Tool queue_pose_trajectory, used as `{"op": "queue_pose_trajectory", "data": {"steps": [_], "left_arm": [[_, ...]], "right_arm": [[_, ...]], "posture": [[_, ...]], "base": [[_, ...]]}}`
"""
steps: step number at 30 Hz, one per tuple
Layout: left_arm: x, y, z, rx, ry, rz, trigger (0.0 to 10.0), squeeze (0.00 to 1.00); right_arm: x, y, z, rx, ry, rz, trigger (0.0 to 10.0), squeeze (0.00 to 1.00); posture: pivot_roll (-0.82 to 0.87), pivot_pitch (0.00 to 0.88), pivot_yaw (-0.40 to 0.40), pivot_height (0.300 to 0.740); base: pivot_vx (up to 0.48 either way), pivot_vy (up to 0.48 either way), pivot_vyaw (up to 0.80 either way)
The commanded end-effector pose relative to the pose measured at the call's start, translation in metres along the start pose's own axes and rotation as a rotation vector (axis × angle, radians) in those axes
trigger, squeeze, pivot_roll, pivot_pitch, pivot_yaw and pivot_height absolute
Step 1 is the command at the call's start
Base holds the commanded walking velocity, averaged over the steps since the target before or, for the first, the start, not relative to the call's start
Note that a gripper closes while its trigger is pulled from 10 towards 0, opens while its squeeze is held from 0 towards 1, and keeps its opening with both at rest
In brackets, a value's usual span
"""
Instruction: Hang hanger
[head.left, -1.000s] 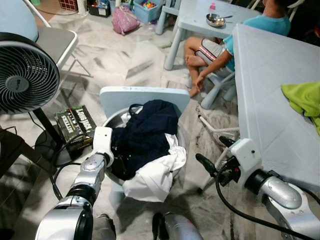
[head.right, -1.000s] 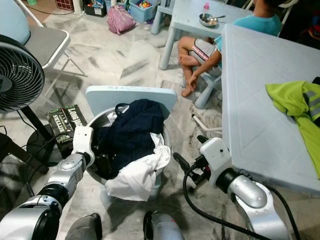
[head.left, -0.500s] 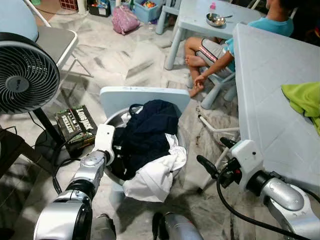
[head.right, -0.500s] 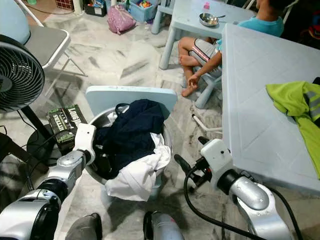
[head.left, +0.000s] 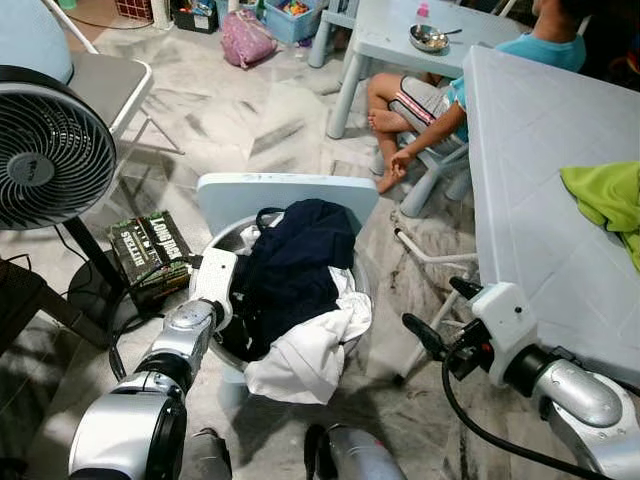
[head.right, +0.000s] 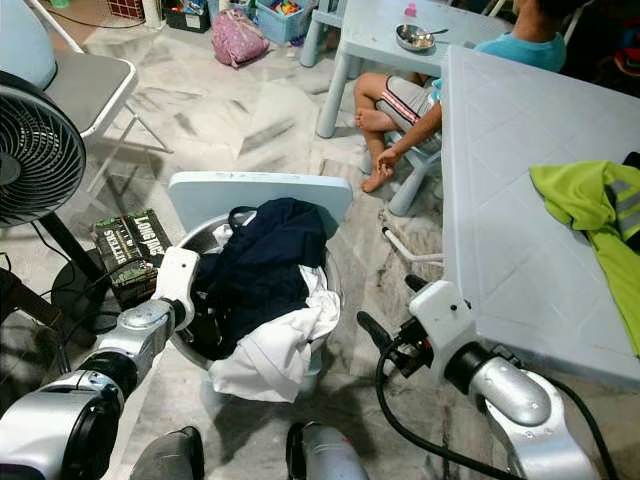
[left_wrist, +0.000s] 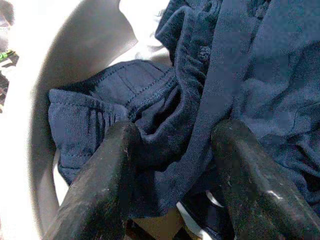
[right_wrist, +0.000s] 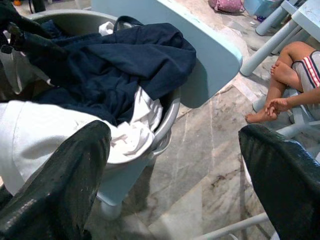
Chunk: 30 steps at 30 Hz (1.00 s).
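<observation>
A grey laundry basket (head.left: 350, 268) stands on a pale blue chair, heaped with a navy garment (head.left: 300, 262) and a white garment (head.left: 305, 355) that spills over its near rim. A thin black loop (head.left: 267, 212) pokes up at the back of the heap. My left wrist (head.left: 214, 276) leans over the basket's left rim. My left gripper (left_wrist: 175, 134) is open, its fingers (left_wrist: 102, 175) pushed into folded navy cloth. To the right of the basket, well above the floor, my right gripper (right_wrist: 175, 135) is open and holds nothing.
A pale blue panel (head.left: 285, 188) stands behind the basket. A fan (head.left: 50, 145), a black box (head.left: 150, 250) and a folding chair (head.left: 108, 85) are to the left. A pale blue table (head.left: 530, 180) with a green garment (head.left: 605, 195) is to the right. A person (head.left: 440, 95) sits beyond it.
My left wrist has edged forward, further over the basket's rim. My right gripper has drifted slightly right and toward me. The clothes lie as before.
</observation>
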<state>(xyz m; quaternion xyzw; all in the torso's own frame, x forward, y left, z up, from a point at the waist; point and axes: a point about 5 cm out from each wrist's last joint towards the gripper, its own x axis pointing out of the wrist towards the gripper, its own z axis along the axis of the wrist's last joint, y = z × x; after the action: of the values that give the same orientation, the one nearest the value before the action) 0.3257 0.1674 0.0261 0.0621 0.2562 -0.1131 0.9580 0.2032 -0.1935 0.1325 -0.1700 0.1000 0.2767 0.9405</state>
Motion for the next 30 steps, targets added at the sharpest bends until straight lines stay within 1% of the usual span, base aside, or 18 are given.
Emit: {"op": "queue_pose_trajectory", "data": {"steps": [1,5,7,13,15,17,20,24,29,30], "left_arm": [[0.001,-0.003,-0.001,0.011,0.009,-0.004,0.0,0.0],[0.001,-0.004,0.0,0.004,0.0,-0.006,0.0,0.0],[0.001,-0.006,-0.002,0.005,-0.005,-0.009,0.0,0.0],[0.0,-0.006,-0.001,0.0,-0.018,-0.009,0.0,0.0],[0.0,-0.005,-0.002,-0.006,-0.028,-0.004,0.0,0.0],[0.0,-0.004,-0.002,-0.005,-0.032,0.001,0.0,0.0],[-0.001,0.0,0.001,0.001,-0.053,0.038,0.0,0.0],[-0.001,0.007,0.01,-0.001,-0.102,0.094,0.0,0.0],[-0.002,0.01,0.015,-0.012,-0.132,0.123,0.0,0.0],[-0.002,0.012,0.019,-0.003,-0.163,0.147,0.0,0.0]], "right_arm": [[-0.008,-0.004,0.0,-0.003,0.02,-0.006,10.0,0.0],[-0.015,-0.004,0.0,0.015,0.031,0.006,10.0,0.0],[-0.022,-0.001,0.001,0.021,0.041,0.017,10.0,0.0],[-0.027,0.002,-0.001,0.033,0.062,0.027,10.0,0.0],[-0.033,0.006,-0.001,0.041,0.075,0.035,10.0,0.0],[-0.034,0.006,-0.001,0.042,0.077,0.036,10.0,0.0],[-0.034,0.006,-0.002,0.044,0.083,0.038,10.0,0.0],[-0.032,0.004,-0.004,0.047,0.09,0.03,10.0,0.0],[-0.028,0.006,-0.004,0.05,0.086,0.027,10.0,0.0],[-0.025,0.006,-0.004,0.051,0.079,0.025,10.0,0.0]], "posture": [[-0.32,0.2,-0.166,0.74],[-0.33,0.212,-0.176,0.74],[-0.33,0.234,-0.186,0.74],[-0.33,0.256,-0.195,0.74],[-0.33,0.275,-0.203,0.74],[-0.33,0.279,-0.204,0.74],[-0.33,0.281,-0.205,0.74],[-0.32,0.279,-0.204,0.74],[-0.31,0.271,-0.2,0.74],[-0.3,0.262,-0.191,0.74]], "base": [[0.0,0.0,0.0],[0.0,0.0,0.0],[0.0,0.0,0.0],[0.0,0.0,0.0],[0.0,0.0,0.0],[0.0,0.0,0.0],[0.0,0.0,0.0],[0.0,0.0,0.0],[0.0,0.0,0.0],[0.0,0.0,0.0]]}}
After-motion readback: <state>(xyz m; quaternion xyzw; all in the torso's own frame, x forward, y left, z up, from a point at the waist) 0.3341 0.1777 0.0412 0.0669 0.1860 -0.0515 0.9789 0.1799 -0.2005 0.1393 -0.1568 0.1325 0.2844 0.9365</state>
